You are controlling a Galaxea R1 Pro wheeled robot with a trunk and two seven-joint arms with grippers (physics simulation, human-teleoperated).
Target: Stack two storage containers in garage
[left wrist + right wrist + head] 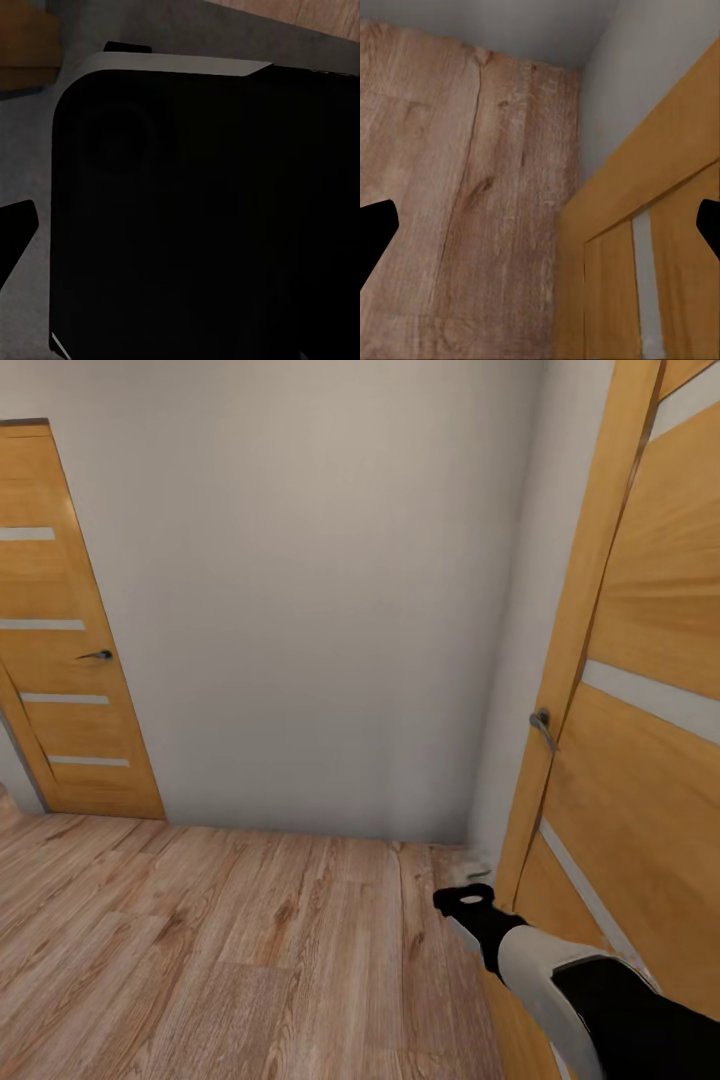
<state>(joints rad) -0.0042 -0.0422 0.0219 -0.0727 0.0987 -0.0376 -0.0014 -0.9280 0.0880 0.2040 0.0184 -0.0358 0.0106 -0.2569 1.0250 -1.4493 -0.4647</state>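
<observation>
Right claw (468,900) beside wood-panelled door (640,690).

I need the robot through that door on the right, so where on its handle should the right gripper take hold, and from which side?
Grip the lever handle on its drooping free end, coming from the room side: the bar stands out from the door face near its edge. The right gripper is below it, fingers spread.

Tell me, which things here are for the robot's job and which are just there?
For the job:
- right gripper, open, holding nothing

Just there:
- left door, shut, with a handle
- right door, close beside the right arm
- wood-plank floor
- white wall
</observation>
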